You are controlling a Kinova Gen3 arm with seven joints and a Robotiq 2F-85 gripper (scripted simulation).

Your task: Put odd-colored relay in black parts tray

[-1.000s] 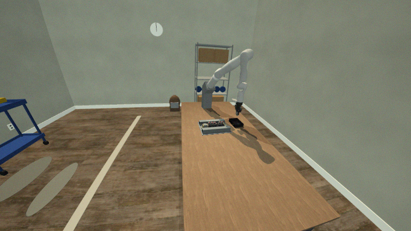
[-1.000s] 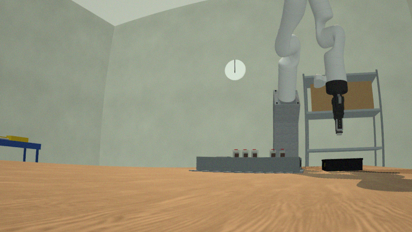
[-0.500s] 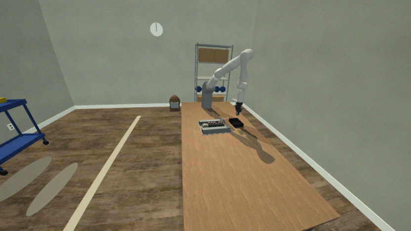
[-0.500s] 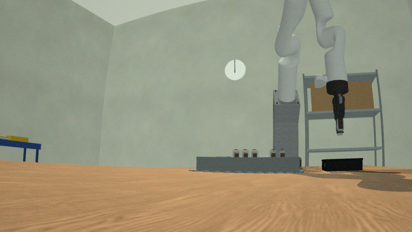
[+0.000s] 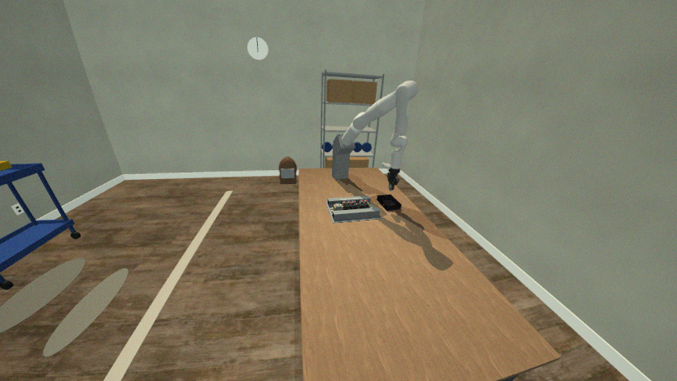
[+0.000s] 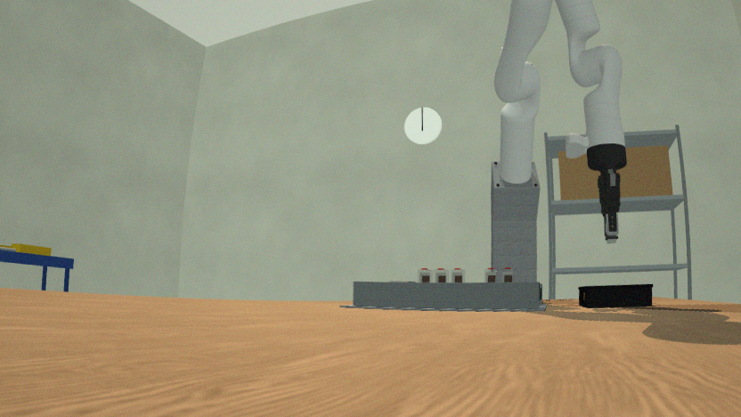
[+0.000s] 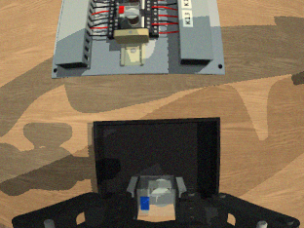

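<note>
My gripper hangs well above the black parts tray and is shut on a small clear relay with a blue button. In the wrist view the relay sits between my fingers with the tray directly below it. The grey socket panel stands left of the tray; several relays with red buttons stay in its sockets, with one gap in the row. In the top view my gripper is above the tray beside the panel.
The arm's grey base pedestal stands behind the panel. A metal shelf with a cardboard box is behind the tray. A blue cart stands far left on the floor.
</note>
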